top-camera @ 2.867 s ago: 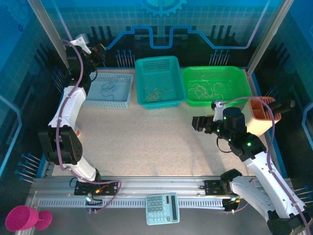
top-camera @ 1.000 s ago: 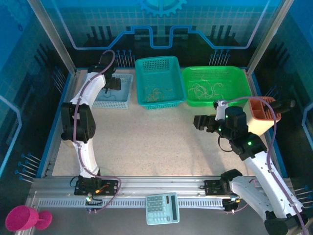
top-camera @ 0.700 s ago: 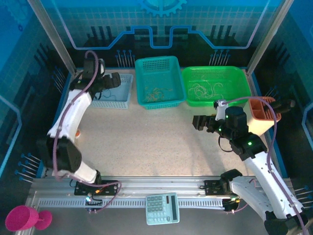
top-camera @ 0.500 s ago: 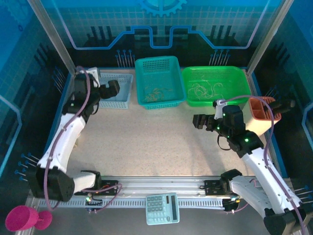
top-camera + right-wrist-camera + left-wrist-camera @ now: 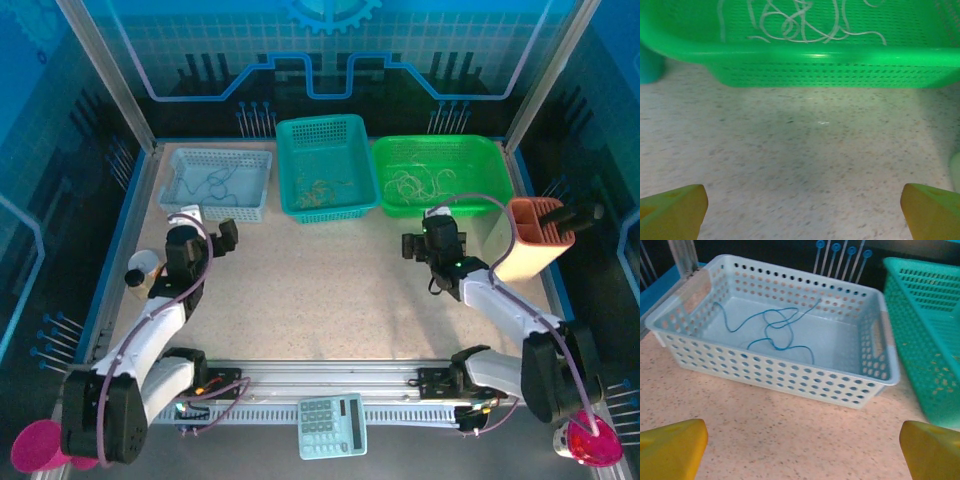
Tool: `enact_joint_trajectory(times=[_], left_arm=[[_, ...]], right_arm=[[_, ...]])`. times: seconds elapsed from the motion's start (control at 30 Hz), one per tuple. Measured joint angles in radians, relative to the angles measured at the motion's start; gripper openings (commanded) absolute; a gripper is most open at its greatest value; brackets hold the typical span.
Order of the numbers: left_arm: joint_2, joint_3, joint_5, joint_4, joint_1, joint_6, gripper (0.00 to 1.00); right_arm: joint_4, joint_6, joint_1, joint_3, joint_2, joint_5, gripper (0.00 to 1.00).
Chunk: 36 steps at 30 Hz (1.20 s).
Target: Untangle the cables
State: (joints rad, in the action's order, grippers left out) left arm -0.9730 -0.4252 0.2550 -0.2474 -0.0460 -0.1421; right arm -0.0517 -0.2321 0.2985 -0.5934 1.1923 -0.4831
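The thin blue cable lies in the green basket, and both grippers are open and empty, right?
No: the blue cable lies in the pale blue basket, as the left wrist view shows. The left gripper and right gripper are open and empty.

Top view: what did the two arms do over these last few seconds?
The left arm pulled back from over the pale blue basket toward the near edge, folding low. The right arm dropped lower, its jaws staying before the green basket. Both jaws open, empty. Baskets and cables unmoved.
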Motion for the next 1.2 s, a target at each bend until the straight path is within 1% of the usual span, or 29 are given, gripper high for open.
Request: enact_joint_trajectory(times=[0.13,0.27,0.47,0.53,0.63,0.73,0.9,1.0,1.2], left_arm=[[-0.068,0.029,0.044,-0.131,0.006,0.022,0.99],[-0.153,0.059,0.059,-0.268,0.006,0.037,0.99],[-0.337,0.094,0.051,-0.453,0.006,0.061,0.99],[-0.389,0.102,0.051,-0.517,0.006,0.071,0.99],[-0.468,0.104,0.039,-0.611,0.006,0.084,0.99],[-0.557,0.113,0.031,-0.720,0.006,0.098,0.99],[-0.584,0.090,0.002,-0.705,0.006,0.109,0.99],[-0.584,0.068,-0.013,-0.700,0.006,0.117,0.99],[-0.584,0.066,-0.028,-0.700,0.006,0.122,0.99]], right_arm=[[0.229,0.076,-0.025,0.050,0.052,-0.052,1.00],[0.468,0.132,-0.067,0.127,0.136,-0.052,1.00],[0.668,0.175,-0.151,0.208,0.184,0.059,1.00],[0.790,0.182,-0.177,0.229,0.227,0.102,1.00],[0.900,0.189,-0.198,0.252,0.305,0.165,1.00],[0.920,0.198,-0.202,0.253,0.341,0.229,1.00],[0.916,0.208,-0.221,0.219,0.341,0.314,1.00],[0.916,0.208,-0.222,0.209,0.341,0.334,1.00],[0.915,0.215,-0.221,0.208,0.341,0.335,1.00]])
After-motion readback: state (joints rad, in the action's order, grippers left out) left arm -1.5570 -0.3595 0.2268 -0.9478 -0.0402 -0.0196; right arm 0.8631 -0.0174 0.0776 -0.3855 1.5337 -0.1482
